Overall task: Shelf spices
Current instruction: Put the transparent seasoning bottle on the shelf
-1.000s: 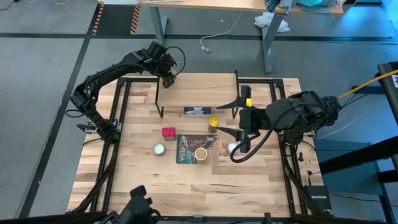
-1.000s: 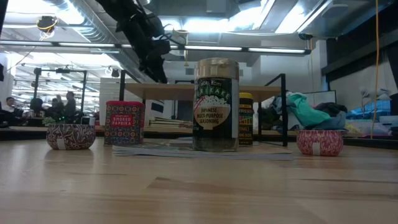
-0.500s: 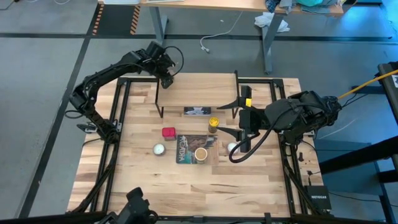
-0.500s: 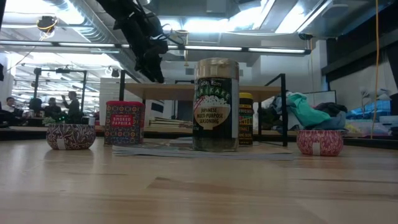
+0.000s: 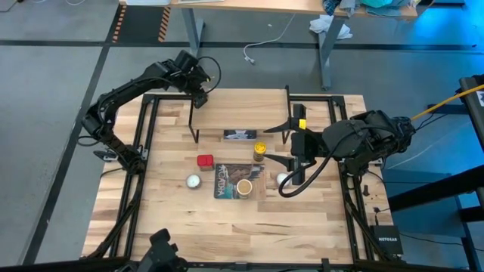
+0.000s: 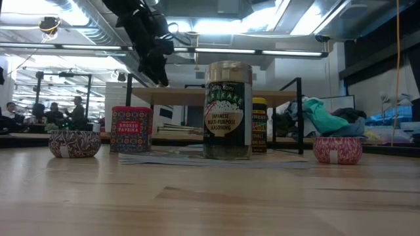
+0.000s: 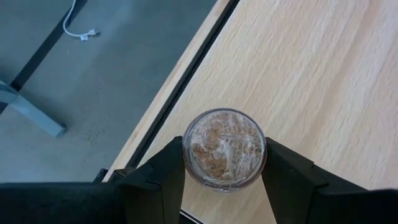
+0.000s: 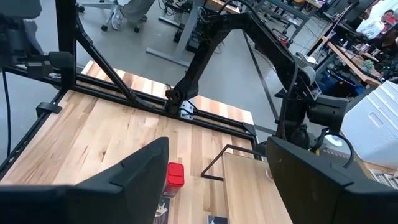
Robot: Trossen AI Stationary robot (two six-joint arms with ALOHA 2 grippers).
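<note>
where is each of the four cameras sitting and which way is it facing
High view: above the table, looking straight down; shows both arms, the shelf and the red tin.
Low view: at tabletop height, looking level across; the left arm hangs in from above the shelf.
Left wrist view: on the left arm, looking down past the left pincer, shut on the small jar.
Right wrist view: on the right arm, looking across the table between the open right pincer fingers.
Shared: the red tin shows in the high, low and right wrist views.
</note>
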